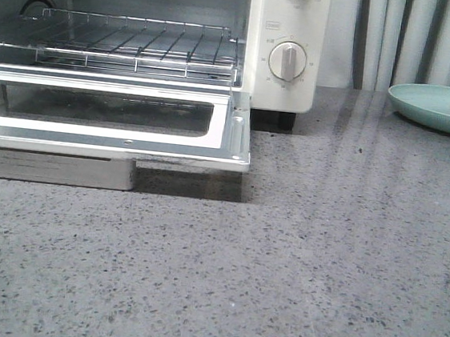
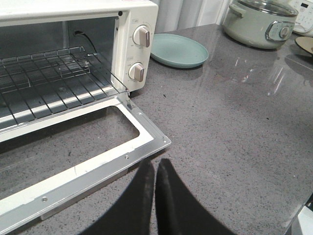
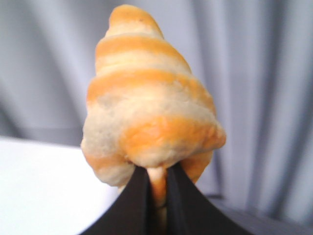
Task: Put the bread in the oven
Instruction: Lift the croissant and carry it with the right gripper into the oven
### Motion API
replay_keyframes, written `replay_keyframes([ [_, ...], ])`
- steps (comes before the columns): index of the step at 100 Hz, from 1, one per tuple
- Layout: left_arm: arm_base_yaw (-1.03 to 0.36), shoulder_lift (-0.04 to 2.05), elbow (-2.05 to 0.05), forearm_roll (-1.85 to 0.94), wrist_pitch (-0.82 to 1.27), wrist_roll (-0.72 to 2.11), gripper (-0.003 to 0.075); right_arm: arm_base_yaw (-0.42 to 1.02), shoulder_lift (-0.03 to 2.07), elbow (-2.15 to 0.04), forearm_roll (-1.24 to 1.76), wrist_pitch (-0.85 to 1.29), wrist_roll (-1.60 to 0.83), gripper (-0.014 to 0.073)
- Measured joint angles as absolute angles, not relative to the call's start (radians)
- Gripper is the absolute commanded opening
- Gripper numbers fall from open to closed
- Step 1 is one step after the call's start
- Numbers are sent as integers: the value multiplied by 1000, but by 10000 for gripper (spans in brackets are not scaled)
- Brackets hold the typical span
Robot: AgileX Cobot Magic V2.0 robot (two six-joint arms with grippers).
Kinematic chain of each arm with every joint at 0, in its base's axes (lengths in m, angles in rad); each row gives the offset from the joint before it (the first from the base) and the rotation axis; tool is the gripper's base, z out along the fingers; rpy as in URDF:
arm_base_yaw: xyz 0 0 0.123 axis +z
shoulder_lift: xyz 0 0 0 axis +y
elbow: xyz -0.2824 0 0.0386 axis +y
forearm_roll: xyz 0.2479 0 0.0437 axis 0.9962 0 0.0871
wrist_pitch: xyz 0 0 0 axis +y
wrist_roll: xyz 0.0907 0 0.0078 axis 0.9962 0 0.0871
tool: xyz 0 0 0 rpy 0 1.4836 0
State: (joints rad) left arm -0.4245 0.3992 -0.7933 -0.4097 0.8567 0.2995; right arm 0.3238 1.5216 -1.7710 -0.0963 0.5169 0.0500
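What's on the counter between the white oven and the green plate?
Nothing: in the front view, only bare grey speckled countertop lies between the white toaster oven and the round pale-green plate. The left wrist view agrees.

bread (image 3: pixel 149 105): croissant-shaped roll, orange crust with cream stripes, one tapered end pointing away from the camera, in the air before grey curtains.
oven (image 1: pixel 290 47): white toaster oven on the grey counter, door (image 1: pixel 133 123) folded down flat, wire rack (image 1: pixel 133 42) bare.

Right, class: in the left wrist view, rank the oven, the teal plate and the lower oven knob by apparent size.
1. oven
2. teal plate
3. lower oven knob

The oven sits nearest the camera, though it's clearly largest anyway.
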Motion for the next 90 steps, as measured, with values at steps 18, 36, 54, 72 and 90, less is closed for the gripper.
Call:
replay_keyframes([
  [18, -425, 399, -793, -410, 857, 321, -21, 701, 1504, -1777, -96, 619, -94, -76],
  [36, -425, 399, -793, -403, 857, 327, -21, 890, 1574, -1777, -98, 714, -118, -76],
  [54, -425, 399, -793, -403, 857, 329, -21, 926, 1676, -1773, -104, 766, -120, -76],
  [72, -425, 399, -793, -403, 857, 329, -21, 915, 1761, -1773, -161, 765, -120, -76],
  [90, -425, 399, -793, -403, 857, 329, -21, 863, 1835, -1773, -248, 724, -36, -76],
])
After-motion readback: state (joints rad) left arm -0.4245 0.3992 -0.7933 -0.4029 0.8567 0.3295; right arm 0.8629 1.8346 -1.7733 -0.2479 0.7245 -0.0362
